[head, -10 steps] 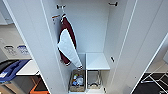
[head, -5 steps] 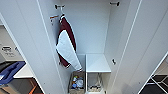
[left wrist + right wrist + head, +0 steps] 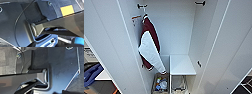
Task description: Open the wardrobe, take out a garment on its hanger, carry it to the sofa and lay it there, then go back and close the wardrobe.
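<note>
My wardrobe (image 3: 179,37) stands open ahead of me, both smooth white doors swung wide. Whether either end effector is clenched or released I cannot tell. A maroon garment with a white panel (image 3: 149,46) hangs limp from a hook, above a flat white shelf (image 3: 181,65) and a basket of clutter (image 3: 160,83). The wardrobe looms nearer than a second ago as my camera has closed in.
</note>
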Motion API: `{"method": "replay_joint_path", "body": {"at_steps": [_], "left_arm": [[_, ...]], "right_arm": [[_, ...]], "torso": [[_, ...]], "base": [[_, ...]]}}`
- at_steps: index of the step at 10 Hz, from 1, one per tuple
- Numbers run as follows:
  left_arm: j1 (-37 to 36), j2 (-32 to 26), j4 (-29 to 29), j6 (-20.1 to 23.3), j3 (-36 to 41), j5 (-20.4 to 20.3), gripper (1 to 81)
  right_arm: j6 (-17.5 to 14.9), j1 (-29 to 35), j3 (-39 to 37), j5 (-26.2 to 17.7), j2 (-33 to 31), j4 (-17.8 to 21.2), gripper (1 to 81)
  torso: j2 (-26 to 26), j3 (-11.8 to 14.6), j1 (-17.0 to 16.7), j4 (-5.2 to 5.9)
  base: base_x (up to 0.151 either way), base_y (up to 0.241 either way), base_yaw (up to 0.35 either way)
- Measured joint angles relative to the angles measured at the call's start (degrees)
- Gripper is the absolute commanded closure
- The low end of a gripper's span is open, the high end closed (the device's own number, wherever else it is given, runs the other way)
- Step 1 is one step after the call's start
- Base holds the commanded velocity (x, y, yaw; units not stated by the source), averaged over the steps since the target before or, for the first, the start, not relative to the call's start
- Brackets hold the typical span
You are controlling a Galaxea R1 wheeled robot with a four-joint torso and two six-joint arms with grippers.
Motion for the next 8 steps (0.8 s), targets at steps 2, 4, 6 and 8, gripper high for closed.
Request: {"method": "replay_joint_path", "body": {"at_steps": [2, 4, 6, 8], "left_arm": [[-0.17, 0.00, 0.00, 0.00, 0.00, -0.02, 1.0], [0.39, 0.00, 0.00, -0.06, 0.00, -0.02, 1.0], [0.46, -0.16, -0.21, -2.40, 0.00, -0.05, 1.0], [1.13, -1.43, -0.63, -7.12, -0.06, 0.11, 1.0]], "right_arm": [[0.00, 0.09, 0.00, 0.04, 0.00, 0.00, 1.0], [0.00, -0.07, 0.00, -0.11, 0.02, 0.00, 1.0], [0.00, 0.06, 0.00, -0.07, 0.02, 0.00, 1.0], [0.00, 0.12, 0.00, -0.07, 0.02, 0.00, 1.0]], "torso": [[0.02, 0.00, 0.02, 0.00], [0.02, 0.00, -0.02, 0.00], [0.02, 0.00, -0.02, 0.00], [0.02, 0.00, -0.02, 0.00]], "base": [[0.000, 0.000, 0.000], [0.000, 0.000, 0.000], [0.000, 0.000, 0.000], [0.000, 0.000, 0.000]]}}
